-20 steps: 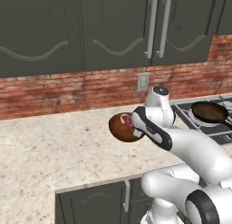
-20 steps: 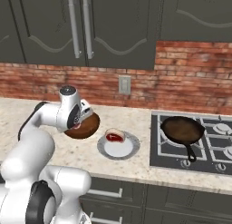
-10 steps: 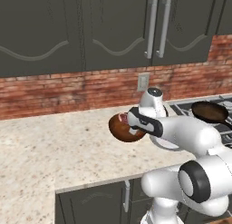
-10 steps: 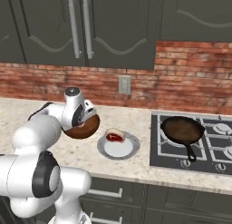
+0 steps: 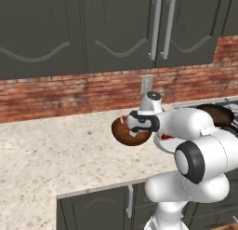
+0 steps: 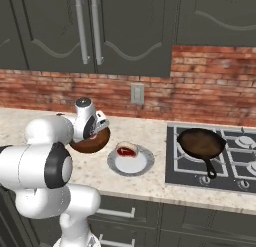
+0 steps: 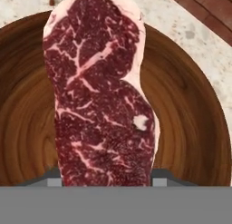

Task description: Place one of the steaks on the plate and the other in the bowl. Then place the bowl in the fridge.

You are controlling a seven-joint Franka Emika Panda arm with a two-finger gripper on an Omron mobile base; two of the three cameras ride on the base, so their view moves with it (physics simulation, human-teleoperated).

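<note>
I've got the jaws clamped on the second steak (image 7: 102, 91), red with pale marbling and a whitish fat rim, hanging over the glossy brown bowl (image 7: 190, 128) for a drop-in, while the first steak (image 6: 126, 151) lies on the plate (image 6: 131, 163) at the bowl's 3 o'clock.

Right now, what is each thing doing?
Held steak: gripped by the jaws, hanging over the bowl.
Bowl: upright on the counter, nothing lying in it.
Plate: holds the other steak.
Pan: on the stove, empty.
Cabinet doors: shut.
</note>
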